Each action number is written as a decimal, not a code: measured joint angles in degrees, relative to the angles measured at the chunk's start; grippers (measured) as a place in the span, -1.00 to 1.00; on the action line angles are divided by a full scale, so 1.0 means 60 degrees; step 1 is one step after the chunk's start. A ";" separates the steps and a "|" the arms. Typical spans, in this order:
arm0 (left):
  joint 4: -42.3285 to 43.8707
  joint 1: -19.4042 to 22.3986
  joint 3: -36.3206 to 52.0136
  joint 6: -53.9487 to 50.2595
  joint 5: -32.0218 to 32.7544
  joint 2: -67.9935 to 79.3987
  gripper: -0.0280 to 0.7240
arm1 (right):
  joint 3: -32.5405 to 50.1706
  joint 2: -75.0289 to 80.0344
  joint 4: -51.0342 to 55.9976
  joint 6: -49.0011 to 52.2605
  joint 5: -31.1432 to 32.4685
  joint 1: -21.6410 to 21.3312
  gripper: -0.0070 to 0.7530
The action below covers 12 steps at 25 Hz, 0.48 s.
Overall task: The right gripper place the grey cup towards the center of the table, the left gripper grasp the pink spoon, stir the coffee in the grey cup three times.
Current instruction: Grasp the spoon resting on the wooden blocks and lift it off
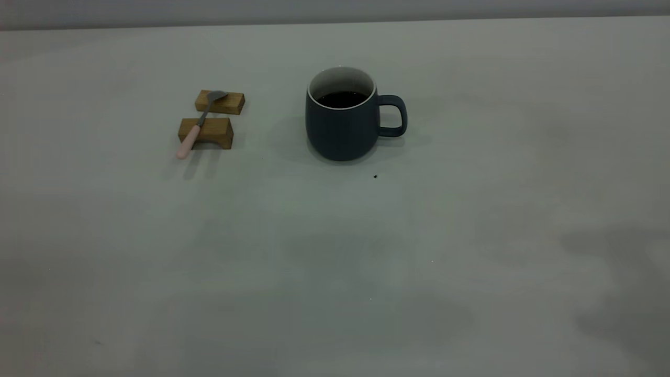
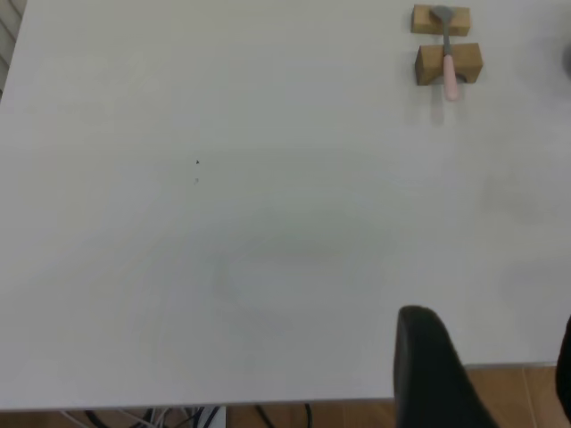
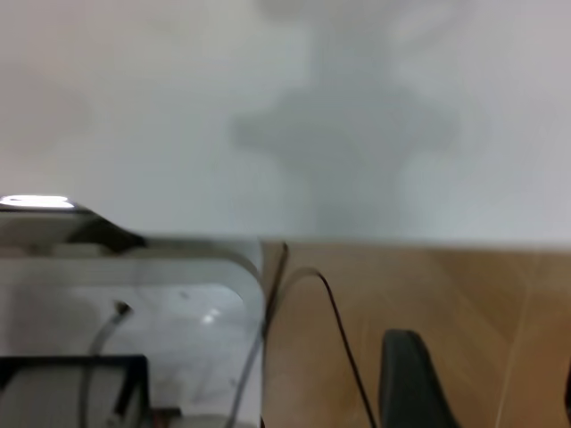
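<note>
The grey cup [image 1: 340, 128] stands upright near the middle of the table [image 1: 335, 251], its handle pointing to the view's right. Dark coffee [image 1: 341, 99] fills it partway. To its left the pink spoon [image 1: 194, 132] lies across two small wooden blocks, bowl on the far block and pink handle sticking out over the near one; the left wrist view shows the spoon [image 2: 448, 64] far off. Neither arm appears in the exterior view. My left gripper [image 2: 491, 325] hangs open over the table's near edge. My right gripper [image 3: 484, 366] is open above the floor beside the table, holding nothing.
The far wooden block [image 1: 233, 103] and the near one [image 1: 215, 133] carry the spoon. A tiny dark speck [image 1: 375, 176] lies in front of the cup. In the right wrist view a white equipment box [image 3: 134, 303] and a black cable [image 3: 335, 312] sit below the table edge.
</note>
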 joint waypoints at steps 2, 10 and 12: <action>0.0000 0.0000 0.0000 0.0000 0.0000 0.0000 0.18 | 0.0878 -0.1011 -0.0140 0.0031 0.0132 -0.0356 0.21; 0.0000 0.0000 0.0000 0.0000 0.0000 0.0000 0.18 | 0.3352 -0.5452 -0.0241 -0.0032 -0.0196 -0.0801 0.21; 0.0000 0.0000 0.0000 0.0000 0.0000 0.0000 0.18 | 0.3526 -0.6342 -0.0164 -0.0039 -0.0356 -0.0801 0.21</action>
